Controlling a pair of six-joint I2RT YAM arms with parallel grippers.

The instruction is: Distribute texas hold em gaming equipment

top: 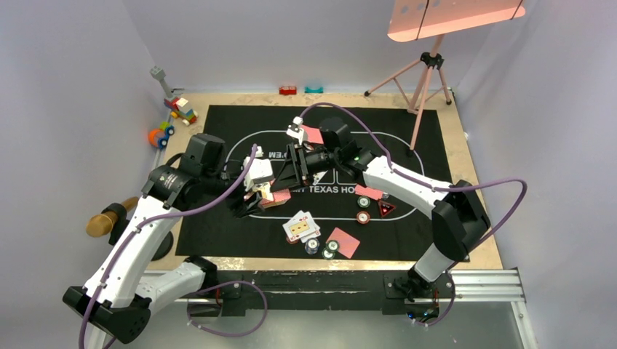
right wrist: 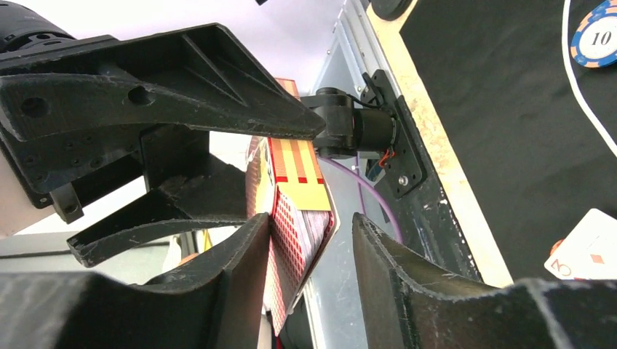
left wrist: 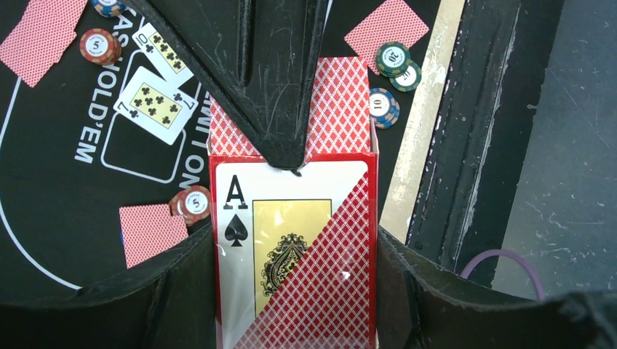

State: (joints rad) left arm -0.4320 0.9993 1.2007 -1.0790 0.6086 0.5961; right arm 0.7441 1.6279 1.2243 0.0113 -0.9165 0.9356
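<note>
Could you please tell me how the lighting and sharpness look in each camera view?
Top external: soft, even light, though the pink panel at upper right is washed out. Left wrist: the card box and chips read sharply; the left fingers are dark. Right wrist: background above blown out to white, right fingers dark and slightly soft.

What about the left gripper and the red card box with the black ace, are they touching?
Touching. The left wrist view shows the left gripper with both black fingers pressed against the sides of the red card box, no gap.
</note>
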